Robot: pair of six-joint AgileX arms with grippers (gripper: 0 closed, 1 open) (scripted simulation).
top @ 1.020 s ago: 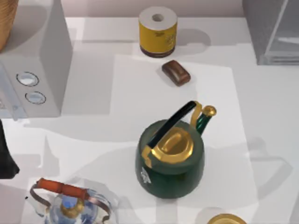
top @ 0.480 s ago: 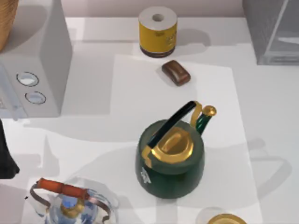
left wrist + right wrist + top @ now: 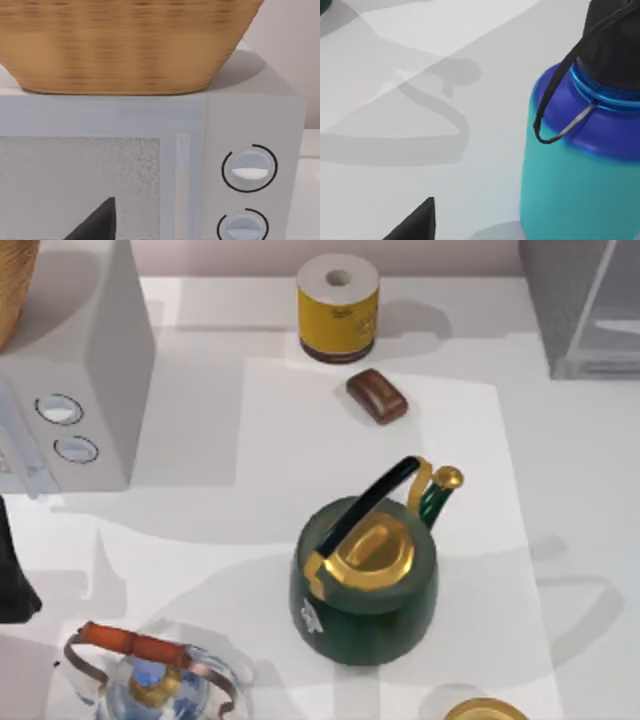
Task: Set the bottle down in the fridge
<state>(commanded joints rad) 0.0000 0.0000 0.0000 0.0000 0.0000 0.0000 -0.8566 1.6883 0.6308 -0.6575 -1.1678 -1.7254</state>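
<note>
The bottle [image 3: 580, 165] stands upright on the surface [image 3: 445, 170], just beside the right arm's jaws, not yet held. The fridge [image 3: 585, 310] waits far off, so nearly all work remains. I cannot tell how either arm's jaws stand.

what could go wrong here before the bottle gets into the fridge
The teal and blue bottle stands ungrasped in the right wrist view; a poor grip could tip it. The green kettle and its tall handle stand mid-table, so a low carry toward the fridge at the far right might clip it.
</note>
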